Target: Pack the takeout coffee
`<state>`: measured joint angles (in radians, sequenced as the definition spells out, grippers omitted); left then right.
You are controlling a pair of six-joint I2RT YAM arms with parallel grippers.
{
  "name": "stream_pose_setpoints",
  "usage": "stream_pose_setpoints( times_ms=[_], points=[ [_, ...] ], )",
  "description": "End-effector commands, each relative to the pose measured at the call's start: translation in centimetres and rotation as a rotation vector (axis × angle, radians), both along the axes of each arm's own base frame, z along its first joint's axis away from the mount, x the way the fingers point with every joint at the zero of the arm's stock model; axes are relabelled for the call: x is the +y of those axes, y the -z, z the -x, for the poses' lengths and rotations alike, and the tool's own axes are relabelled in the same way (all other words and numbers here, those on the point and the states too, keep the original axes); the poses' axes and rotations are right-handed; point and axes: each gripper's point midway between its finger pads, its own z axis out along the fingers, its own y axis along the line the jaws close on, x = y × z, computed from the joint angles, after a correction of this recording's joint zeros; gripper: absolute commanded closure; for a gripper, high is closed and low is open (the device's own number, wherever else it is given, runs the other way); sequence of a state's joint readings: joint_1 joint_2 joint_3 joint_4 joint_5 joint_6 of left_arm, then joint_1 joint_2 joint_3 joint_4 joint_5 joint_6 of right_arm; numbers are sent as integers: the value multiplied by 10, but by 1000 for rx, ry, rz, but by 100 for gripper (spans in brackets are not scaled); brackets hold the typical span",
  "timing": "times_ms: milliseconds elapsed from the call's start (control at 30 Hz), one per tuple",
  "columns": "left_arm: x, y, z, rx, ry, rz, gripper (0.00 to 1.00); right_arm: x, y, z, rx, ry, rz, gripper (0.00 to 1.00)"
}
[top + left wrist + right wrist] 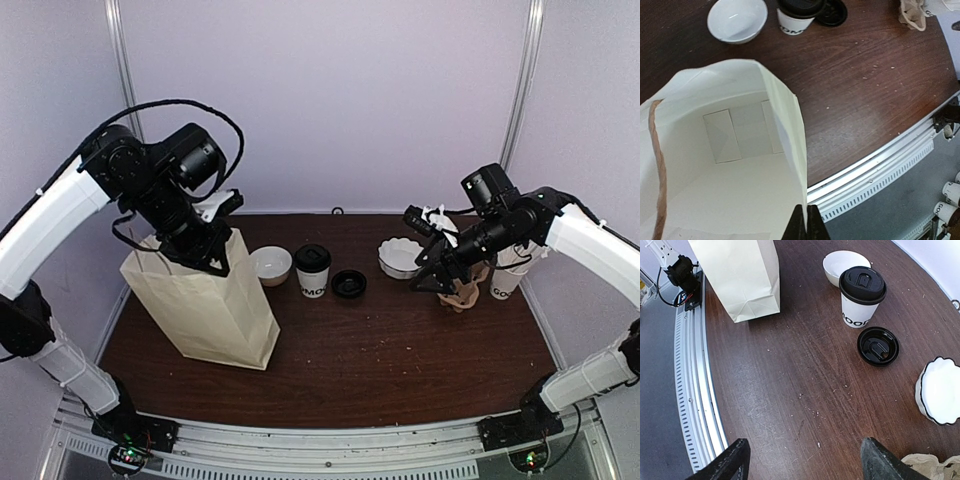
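The takeout coffee (858, 312) stood well ahead of the open, empty right gripper (805, 462), judged light and crushable, best held mid-wall below its lid (863, 284); the left gripper (806, 226) was clamped on the paper bag (782, 120) rim.

Cup (792, 25) cut by top edge; bag (785, 115) by bottom edge.
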<state>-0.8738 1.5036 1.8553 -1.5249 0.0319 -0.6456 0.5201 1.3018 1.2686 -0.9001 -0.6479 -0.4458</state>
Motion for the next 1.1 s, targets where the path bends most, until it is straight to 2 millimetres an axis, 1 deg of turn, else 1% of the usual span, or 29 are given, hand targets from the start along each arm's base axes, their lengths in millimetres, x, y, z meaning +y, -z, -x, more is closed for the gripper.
stream_pose_setpoints(
  times_ms=[0, 100, 200, 267, 333, 400, 433, 467, 533, 567, 600, 667, 700, 767, 833, 900, 1000, 1067],
  points=[
    [-53, -16, 1, 7, 63, 159, 100, 2, -8, -5, -14, 1, -19, 21],
    [-93, -16, -2, 11, 126, 214, 100, 3, -9, -7, -16, 4, -18, 21],
    [-139, -14, 2, 36, 208, 289, 100, 6, -17, -13, -15, 12, -18, 21],
    [-167, -11, 4, 62, 257, 329, 100, 6, -19, -16, -8, 18, -5, 21],
    [-186, -6, 5, 86, 298, 343, 100, 6, -17, -17, 2, 20, 0, 21],
    [-200, -1, 6, 111, 322, 356, 99, 5, -14, -15, 12, 20, 3, 21],
    [-205, 0, 5, 113, 332, 358, 89, 4, -13, -14, 10, 23, 7, 21],
    [-209, 0, 4, 112, 343, 366, 80, 2, -11, -14, 8, 27, 14, 21],
    [-218, -10, 3, 87, 379, 400, 64, -2, -10, -15, -10, 43, 29, 21],
    [-221, -16, 3, 66, 399, 417, 56, -5, -7, -18, -20, 61, 46, 21],
    [-223, -25, 4, 37, 424, 436, 51, -8, -5, -22, -31, 82, 66, 21],
    [-225, -47, 9, -31, 491, 480, 47, -17, 5, -30, -36, 117, 118, 22],
    [-223, -59, 11, -61, 515, 502, 43, -22, 12, -34, -31, 134, 147, 22],
    [-216, -76, 17, -110, 560, 534, 39, -35, 30, -43, -9, 180, 226, 25],
    [-207, -88, 22, -158, 588, 550, 36, -53, 54, -51, 20, 230, 328, 29],
    [-194, -95, 26, -199, 603, 549, 31, -71, 76, -59, 39, 284, 413, 32],
    [-178, -90, 30, -234, 629, 508, 29, -91, 107, -69, 54, 339, 533, 32],
    [-168, -87, 29, -262, 623, 477, 29, -99, 127, -73, 84, 351, 593, 30]
  ],
)
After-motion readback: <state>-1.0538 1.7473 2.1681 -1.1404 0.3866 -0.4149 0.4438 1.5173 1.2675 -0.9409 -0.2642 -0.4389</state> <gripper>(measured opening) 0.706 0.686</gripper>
